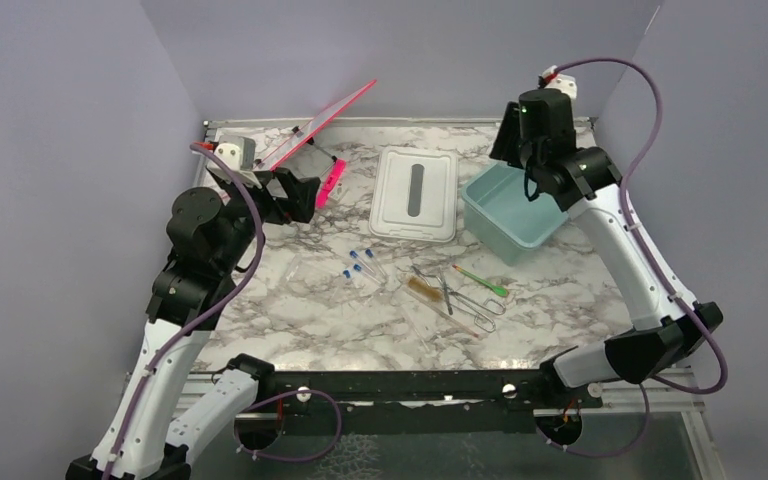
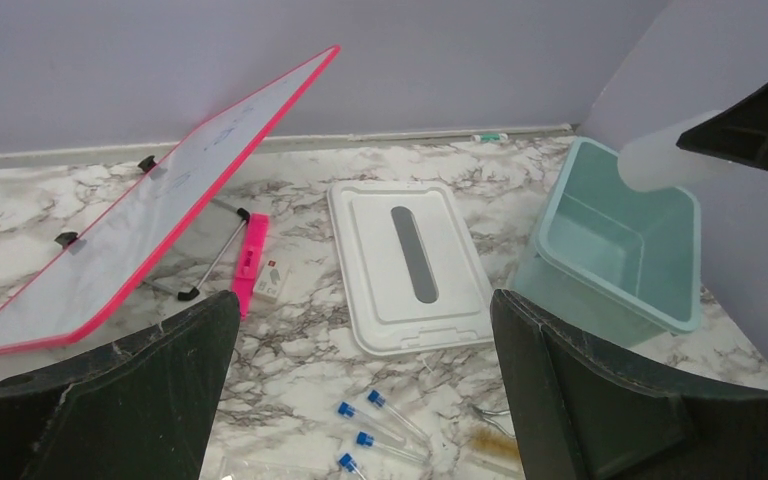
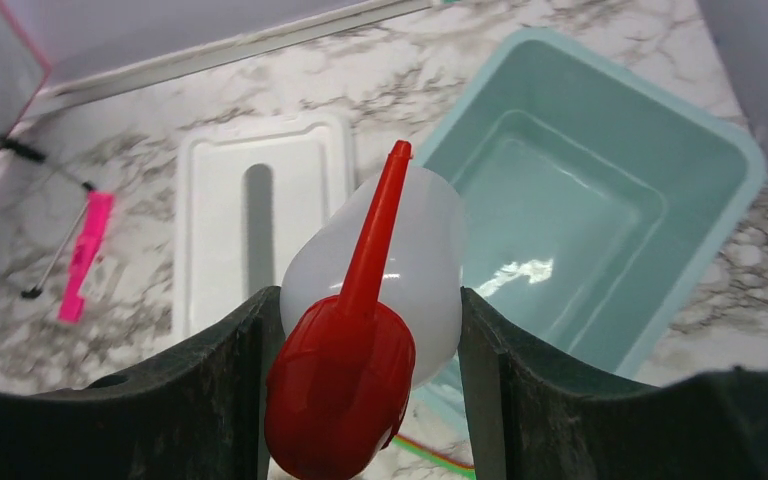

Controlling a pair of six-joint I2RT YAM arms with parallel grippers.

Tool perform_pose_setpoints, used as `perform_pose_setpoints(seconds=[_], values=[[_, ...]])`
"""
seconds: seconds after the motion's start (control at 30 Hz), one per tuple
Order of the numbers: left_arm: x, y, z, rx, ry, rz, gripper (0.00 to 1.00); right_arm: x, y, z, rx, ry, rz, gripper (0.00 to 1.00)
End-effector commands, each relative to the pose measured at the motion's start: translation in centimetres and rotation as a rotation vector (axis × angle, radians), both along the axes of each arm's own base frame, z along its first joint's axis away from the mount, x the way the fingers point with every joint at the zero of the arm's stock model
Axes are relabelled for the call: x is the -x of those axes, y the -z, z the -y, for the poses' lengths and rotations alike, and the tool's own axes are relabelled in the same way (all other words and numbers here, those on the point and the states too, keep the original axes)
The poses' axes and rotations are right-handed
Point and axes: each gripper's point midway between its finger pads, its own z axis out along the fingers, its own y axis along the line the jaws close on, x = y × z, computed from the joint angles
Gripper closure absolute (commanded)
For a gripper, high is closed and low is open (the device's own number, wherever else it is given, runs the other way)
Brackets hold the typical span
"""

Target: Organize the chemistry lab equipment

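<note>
My right gripper (image 3: 367, 300) is shut on the white squeeze bottle with a red nozzle (image 3: 420, 250), held in the air over the left rim of the teal tub (image 3: 720, 200). From above, that gripper (image 1: 534, 183) hangs over the tub (image 1: 505, 235). Several blue-capped tubes (image 1: 360, 262), a tan brush (image 1: 422, 290), metal tweezers (image 1: 447, 290), a wire clamp (image 1: 475, 305) and a green-tipped stick (image 1: 482, 281) lie on the marble. My left gripper (image 1: 305, 190) is open and holds nothing, raised at the back left; the tubes (image 2: 380, 430) lie below it.
A white lid (image 1: 415, 195) lies flat left of the tub. A pink-edged whiteboard (image 1: 325, 120) leans on its stand at the back left, with a pink marker (image 2: 250, 260) beside it. Grey walls close the table on three sides.
</note>
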Motion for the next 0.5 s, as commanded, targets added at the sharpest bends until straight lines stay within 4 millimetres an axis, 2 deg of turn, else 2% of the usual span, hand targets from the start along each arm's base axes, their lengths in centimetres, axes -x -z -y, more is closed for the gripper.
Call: perform_pose_setpoints(seconds=[0.0, 0.1, 0.17, 0.23, 0.37, 0.47], values=[[-0.1, -1.0, 0.3, 0.033, 0.013, 0.058, 0.01, -2.7, 2.1, 6.2, 0.002, 0.187, -0.013, 0.48], [-0.1, -1.0, -0.2, 0.057, -0.016, 0.092, 0.01, -4.0, 5.2, 10.0, -0.06, 0.248, -0.07, 0.48], [-0.1, -0.8, 0.1, 0.093, -0.003, 0.104, 0.01, -5.0, 7.6, 11.6, -0.096, 0.261, -0.112, 0.48], [-0.1, -0.4, 0.7, 0.123, 0.028, 0.108, 0.01, -6.3, 9.6, 12.2, -0.12, 0.251, -0.153, 0.48], [-0.6, 0.7, 1.5, 0.158, 0.045, 0.067, 0.01, -8.5, 14.1, 12.1, -0.13, 0.243, -0.246, 0.49], [-1.1, 0.9, 1.9, 0.154, 0.056, 0.05, 0.01, -9.7, 16.6, 12.2, -0.127, 0.25, -0.279, 0.49]])
